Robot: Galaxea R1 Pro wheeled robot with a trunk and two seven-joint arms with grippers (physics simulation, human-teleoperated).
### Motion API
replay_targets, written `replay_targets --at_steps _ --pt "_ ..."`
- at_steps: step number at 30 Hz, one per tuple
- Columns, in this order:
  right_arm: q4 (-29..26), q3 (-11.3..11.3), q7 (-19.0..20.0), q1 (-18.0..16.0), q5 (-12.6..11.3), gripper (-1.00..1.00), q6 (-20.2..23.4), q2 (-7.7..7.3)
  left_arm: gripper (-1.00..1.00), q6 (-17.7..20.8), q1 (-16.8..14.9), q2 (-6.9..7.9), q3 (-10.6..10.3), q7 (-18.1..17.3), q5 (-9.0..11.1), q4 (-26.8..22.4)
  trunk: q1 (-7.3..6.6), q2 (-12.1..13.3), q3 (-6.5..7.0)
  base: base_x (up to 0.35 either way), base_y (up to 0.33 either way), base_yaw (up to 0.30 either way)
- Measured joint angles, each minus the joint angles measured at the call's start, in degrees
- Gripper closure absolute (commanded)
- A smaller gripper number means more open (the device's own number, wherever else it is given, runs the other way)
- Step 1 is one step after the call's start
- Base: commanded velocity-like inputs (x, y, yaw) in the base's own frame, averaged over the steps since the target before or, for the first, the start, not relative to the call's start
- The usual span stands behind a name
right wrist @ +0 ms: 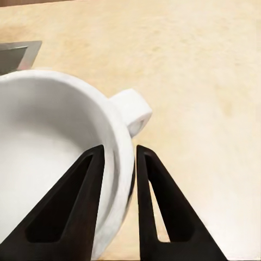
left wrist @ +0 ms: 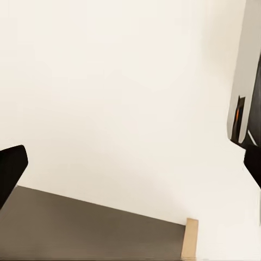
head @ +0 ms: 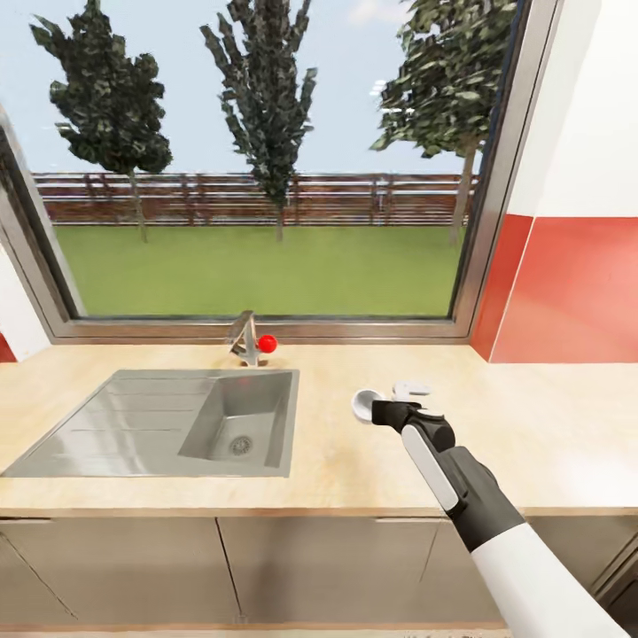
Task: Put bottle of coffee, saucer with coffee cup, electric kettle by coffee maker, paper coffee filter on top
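Over the kitchen countertop (head: 549,425), right gripper (right wrist: 119,163) pinches the coffee cup (right wrist: 49,141) rim between its fingers.

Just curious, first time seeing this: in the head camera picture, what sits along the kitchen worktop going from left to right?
Steel sink → faucet with a red knob → white coffee cup → the robot's right tool, its fingers pinching the cup's rim, over the light-wood kitchen countertop.

text: none you can read | labels: none | brands: none | numbers: none | signs: none on anything you see
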Motion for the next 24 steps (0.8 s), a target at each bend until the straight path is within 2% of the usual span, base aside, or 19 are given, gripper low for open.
replay_targets --at_steps 6,18,24 --pt "0.00 0.00 0.02 0.00 -0.04 1.00 0.01 0.00 -1.00 -0.01 0.00 -0.06 0.03 0.00 0.00 -0.01 -0.03 -0.01 0.00 -0.167 0.000 0.273" --pt "0.08 0.06 0.02 0.00 -0.04 1.00 0.01 0.00 -1.00 -0.01 -0.01 -0.11 0.02 0.00 0.00 -0.01 -0.03 -0.01 0.00 -0.011 0.000 0.278" --pt "0.10 0.08 0.02 -0.01 -0.04 1.00 0.01 0.04 -1.00 -1.39 0.00 -0.11 0.07 -0.02 0.00 -0.02 -0.03 -0.01 -0.01 -0.005 0.000 0.279"
